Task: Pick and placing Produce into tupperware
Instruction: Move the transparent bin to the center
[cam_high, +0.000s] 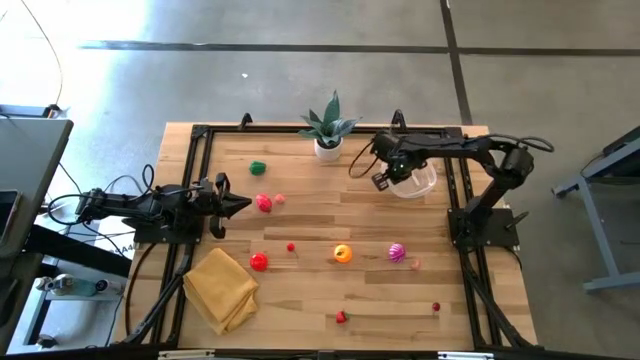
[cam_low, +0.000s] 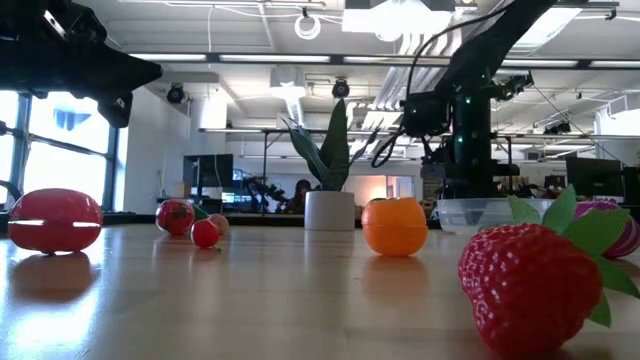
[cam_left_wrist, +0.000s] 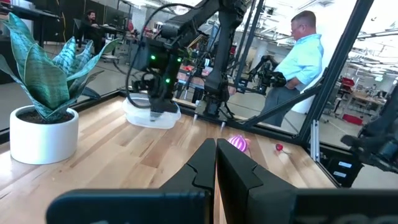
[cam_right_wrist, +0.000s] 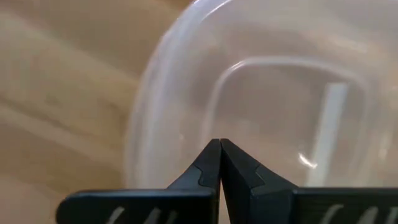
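Beside tupperware, potted plant, yellow cloth

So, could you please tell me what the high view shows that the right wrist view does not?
Only the high view shows the scattered produce, such as the orange and the green piece, plus the yellow cloth, the potted plant and the left pincer, shut near a red piece. Both views show the tupperware's empty inside. Both show the shut right pincer over the tub.
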